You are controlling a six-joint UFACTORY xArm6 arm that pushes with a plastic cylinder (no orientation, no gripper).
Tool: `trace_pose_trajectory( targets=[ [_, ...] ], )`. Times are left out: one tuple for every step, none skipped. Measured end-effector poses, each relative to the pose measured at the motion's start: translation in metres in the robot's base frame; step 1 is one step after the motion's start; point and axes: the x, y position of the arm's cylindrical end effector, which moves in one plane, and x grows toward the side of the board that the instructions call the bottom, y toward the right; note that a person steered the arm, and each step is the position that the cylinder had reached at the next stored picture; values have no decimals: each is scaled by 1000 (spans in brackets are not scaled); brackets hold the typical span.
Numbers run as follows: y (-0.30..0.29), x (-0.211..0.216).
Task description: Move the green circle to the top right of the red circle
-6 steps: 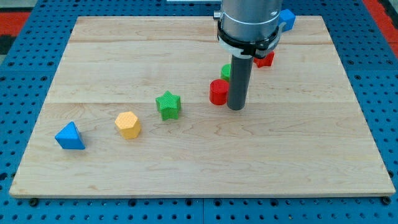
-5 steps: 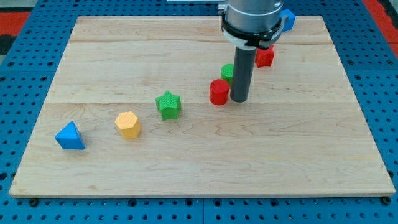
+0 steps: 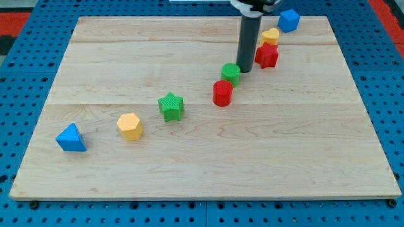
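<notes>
We carry no gripper, only a rod; my tip rests on the table touching the green circle at its 3 o'clock side. The green circle sits just beside the red circle, at its 1 o'clock. We judge it a light, rigid, slippery puck that may roll off a glancing push, so we should press squarely through its centre

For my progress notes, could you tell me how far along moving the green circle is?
Looks done: the green circle sits just up and right of the red circle. In hand: my tip stands at its right edge, beside the red star. Left: probably nothing.
</notes>
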Motion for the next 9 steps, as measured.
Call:
trace_pose_trajectory(
  targets=[
    [-19,-24],
    [-41,-57],
    [-94,-64],
    [-140,-43],
    [-144,-10],
    [-139,10],
    [-127,27],
    [-99,33],
    [-76,29]
  ],
)
